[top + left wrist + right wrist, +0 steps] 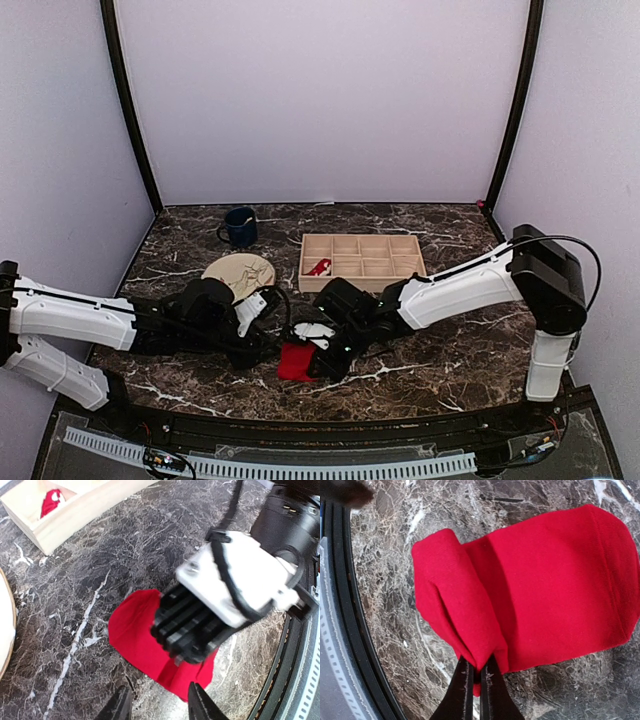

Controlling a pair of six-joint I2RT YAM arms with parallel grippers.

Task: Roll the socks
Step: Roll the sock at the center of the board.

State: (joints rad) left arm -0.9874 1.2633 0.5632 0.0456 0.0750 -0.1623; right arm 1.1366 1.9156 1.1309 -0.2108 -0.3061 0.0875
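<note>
At the near edge, one sock [545,580] is part-rolled, pinched by the right gripper [476,667]; the left gripper [159,702] is spread; the other sock [319,267] is bundled in the tray [360,284].

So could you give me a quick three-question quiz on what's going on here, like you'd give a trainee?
1. True or false: the right gripper is pinched shut on a folded edge of the red sock lying on the table.
2. Where is the second sock, a small red bundle?
A: flat on the table
B: in a compartment of the wooden tray
C: under the first sock
3. In a word: which arm's gripper has its jaws standing apart?

Key:
1: true
2: B
3: the left gripper
</note>
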